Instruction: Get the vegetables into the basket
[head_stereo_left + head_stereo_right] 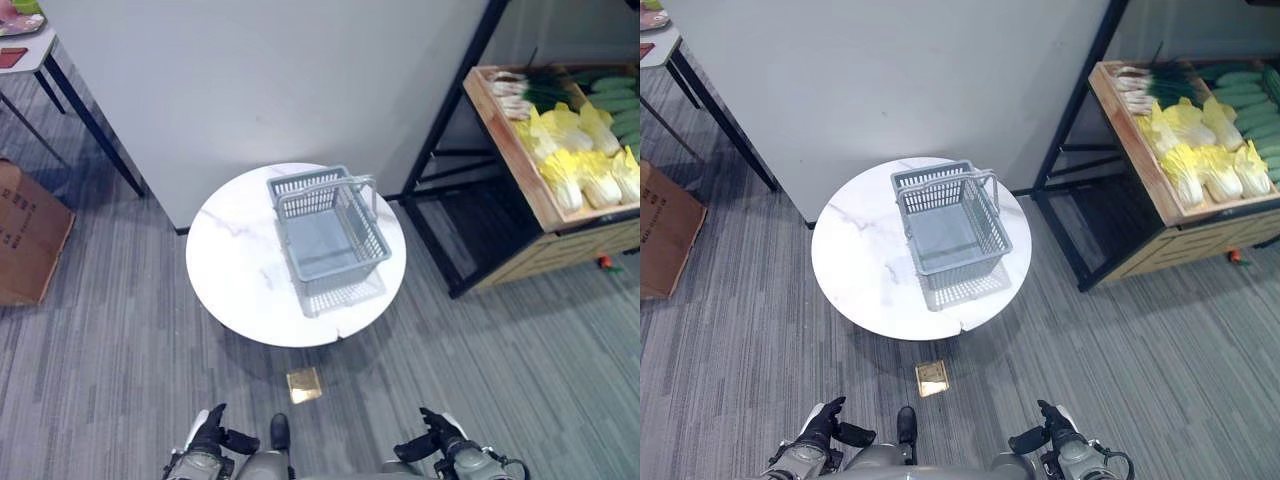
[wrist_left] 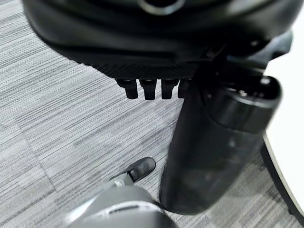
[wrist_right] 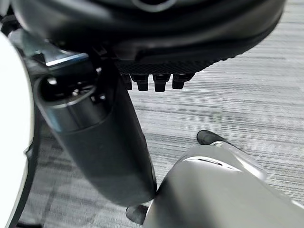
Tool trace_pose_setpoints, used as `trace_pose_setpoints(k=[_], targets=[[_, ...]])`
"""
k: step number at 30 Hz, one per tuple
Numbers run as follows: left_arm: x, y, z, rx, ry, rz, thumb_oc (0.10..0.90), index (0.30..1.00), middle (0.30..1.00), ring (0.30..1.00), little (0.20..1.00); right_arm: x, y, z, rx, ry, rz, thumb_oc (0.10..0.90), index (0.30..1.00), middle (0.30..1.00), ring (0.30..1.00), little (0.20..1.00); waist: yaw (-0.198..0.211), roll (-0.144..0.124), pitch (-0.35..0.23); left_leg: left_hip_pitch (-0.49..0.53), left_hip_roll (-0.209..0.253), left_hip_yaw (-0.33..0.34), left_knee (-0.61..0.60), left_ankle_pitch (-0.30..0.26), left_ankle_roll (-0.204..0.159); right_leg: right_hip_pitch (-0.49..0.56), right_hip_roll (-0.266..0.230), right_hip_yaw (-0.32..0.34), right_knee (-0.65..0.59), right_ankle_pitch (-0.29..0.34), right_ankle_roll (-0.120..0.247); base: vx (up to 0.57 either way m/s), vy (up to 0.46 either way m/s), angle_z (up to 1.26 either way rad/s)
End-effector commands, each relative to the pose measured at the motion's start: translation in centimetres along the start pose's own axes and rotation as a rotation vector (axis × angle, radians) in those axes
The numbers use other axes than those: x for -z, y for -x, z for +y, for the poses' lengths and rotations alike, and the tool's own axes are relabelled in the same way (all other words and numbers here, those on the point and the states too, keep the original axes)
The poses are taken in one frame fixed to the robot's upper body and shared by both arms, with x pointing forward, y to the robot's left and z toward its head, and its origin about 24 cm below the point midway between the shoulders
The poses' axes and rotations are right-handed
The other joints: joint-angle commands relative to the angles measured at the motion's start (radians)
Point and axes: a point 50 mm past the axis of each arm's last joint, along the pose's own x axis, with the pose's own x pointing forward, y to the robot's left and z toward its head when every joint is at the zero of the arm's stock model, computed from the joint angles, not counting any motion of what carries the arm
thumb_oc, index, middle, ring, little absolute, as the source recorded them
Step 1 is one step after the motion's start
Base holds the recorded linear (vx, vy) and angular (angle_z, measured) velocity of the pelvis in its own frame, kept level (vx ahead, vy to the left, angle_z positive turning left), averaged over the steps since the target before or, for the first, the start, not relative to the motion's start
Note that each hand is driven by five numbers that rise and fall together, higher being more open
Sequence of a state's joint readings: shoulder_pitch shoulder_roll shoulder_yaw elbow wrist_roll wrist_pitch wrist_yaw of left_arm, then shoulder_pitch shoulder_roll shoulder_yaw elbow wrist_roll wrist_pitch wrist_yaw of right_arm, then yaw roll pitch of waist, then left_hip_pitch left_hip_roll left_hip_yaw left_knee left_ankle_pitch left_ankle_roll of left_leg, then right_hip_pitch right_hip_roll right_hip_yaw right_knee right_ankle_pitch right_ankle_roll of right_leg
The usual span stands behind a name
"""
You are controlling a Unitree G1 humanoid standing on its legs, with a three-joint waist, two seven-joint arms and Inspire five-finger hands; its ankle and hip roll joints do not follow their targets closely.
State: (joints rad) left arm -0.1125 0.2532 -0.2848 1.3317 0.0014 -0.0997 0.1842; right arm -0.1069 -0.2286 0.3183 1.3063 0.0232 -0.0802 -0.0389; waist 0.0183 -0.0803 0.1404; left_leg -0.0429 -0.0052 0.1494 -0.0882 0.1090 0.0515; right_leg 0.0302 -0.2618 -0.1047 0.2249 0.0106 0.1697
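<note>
An empty grey plastic basket [image 1: 290,200] stands on the round white marble table [image 1: 235,265], its handles up. The vegetables lie in a wooden crate [image 1: 508,140] on a black shelf at the right. They are yellow cabbages [image 1: 585,165], green cucumbers [image 1: 618,100] and leeks [image 1: 525,92]. My left hand [image 1: 210,432] and right hand [image 1: 440,432] hang low at the near edge, short of the table. Both have relaxed fingers and hold nothing. In the wrist views the left thumb [image 2: 213,142] and the right thumb [image 3: 99,142] stand out over grey carpet.
A white partition wall [image 1: 260,80] rises just behind the table. The black shelf frame [image 1: 440,190] stands to its right. At the left are a cardboard box [image 1: 25,235] and a small table's black legs [image 1: 90,120]. A brass floor plate [image 1: 304,384] lies in the carpet before me.
</note>
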Motion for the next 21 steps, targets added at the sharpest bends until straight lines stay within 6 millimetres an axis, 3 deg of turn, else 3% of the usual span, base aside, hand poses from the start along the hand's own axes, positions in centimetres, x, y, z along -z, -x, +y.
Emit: trace_pose_setpoints(k=[1,2,3,7,10,12,16,21], targets=[[1.9,0.4,-0.1,0.005,-0.033,0.052,0.9,1.0,1.0,1.0,1.0,0.6,0.1,-0.9,0.013,0.058,0.025,0.9,1.0,1.0,1.0,1.0,0.009,-0.008,0.016,-0.058,0.038,-0.047,0.091,-0.069,-0.058,-0.038,0.022,0.042,-0.056,0.169,0.022,0.04,0.13,0.03],[1.9,0.4,-0.1,0.005,-0.033,0.052,0.9,1.0,1.0,1.0,1.0,0.6,0.1,-0.9,0.013,0.058,0.025,0.9,1.0,1.0,1.0,1.0,0.01,-0.009,0.016,-0.058,0.038,-0.047,0.092,-0.07,-0.057,-0.039,0.022,0.043,-0.055,0.169,0.023,0.07,0.241,0.02],[2.1,0.4,0.1,0.01,-0.035,0.065,0.9,1.0,1.0,1.0,1.0,-0.1,0.0,-0.5,-0.001,0.064,0.005,0.9,1.0,1.0,1.0,1.0,0.011,0.002,0.026,-0.035,0.033,-0.046,0.089,-0.084,-0.037,-0.073,0.031,0.031,0.051,0.187,0.015,0.05,0.187,0.0],[2.6,0.4,0.0,0.023,-0.008,0.086,0.9,1.0,1.0,1.0,1.0,-1.0,-0.1,-0.5,-0.006,0.075,-0.027,0.9,1.0,1.0,1.0,1.0,0.011,0.008,0.036,0.008,0.034,-0.037,0.067,-0.093,-0.032,-0.116,0.019,-0.02,0.079,0.19,0.008,0.11,0.14,-0.11],[4.2,0.8,-0.2,0.032,0.101,0.167,0.9,1.0,1.0,1.0,1.0,-1.5,-0.2,-0.5,-0.004,0.07,-0.045,0.9,1.0,1.0,1.0,1.0,0.009,0.005,0.035,0.035,0.049,-0.032,0.048,-0.098,-0.046,-0.133,0.008,-0.065,-0.028,0.172,0.013,0.12,-0.066,-0.21],[5.0,1.0,-0.2,0.03,0.261,0.219,0.9,1.0,1.0,1.0,1.0,-1.9,-0.2,-0.4,-0.009,0.045,-0.055,0.9,1.0,1.0,1.0,1.0,-0.005,-0.001,0.037,0.057,0.061,-0.047,0.043,-0.105,-0.066,-0.147,0.011,-0.037,-0.14,0.177,0.024,0.18,-0.165,-0.14],[6.0,1.3,-0.3,0.031,0.284,0.252,0.9,1.0,1.0,1.0,1.0,-1.4,-0.2,-0.3,-0.026,0.058,-0.038,0.9,1.0,1.0,1.0,1.0,-0.005,-0.01,0.03,0.077,0.068,-0.05,0.047,-0.115,-0.084,-0.124,0.016,-0.03,-0.186,0.161,0.027,0.12,-0.139,0.21],[6.4,1.8,-2.1,0.096,0.283,0.275,0.9,1.0,1.0,1.0,1.0,-0.5,-0.1,-1.2,-0.011,0.091,-0.008,0.9,1.0,1.0,1.0,1.0,-0.007,0.021,-0.018,0.073,0.144,-0.05,0.001,-0.064,-0.152,-0.062,0.087,-0.077,-0.309,0.129,-0.001,0.09,-0.253,0.05]])
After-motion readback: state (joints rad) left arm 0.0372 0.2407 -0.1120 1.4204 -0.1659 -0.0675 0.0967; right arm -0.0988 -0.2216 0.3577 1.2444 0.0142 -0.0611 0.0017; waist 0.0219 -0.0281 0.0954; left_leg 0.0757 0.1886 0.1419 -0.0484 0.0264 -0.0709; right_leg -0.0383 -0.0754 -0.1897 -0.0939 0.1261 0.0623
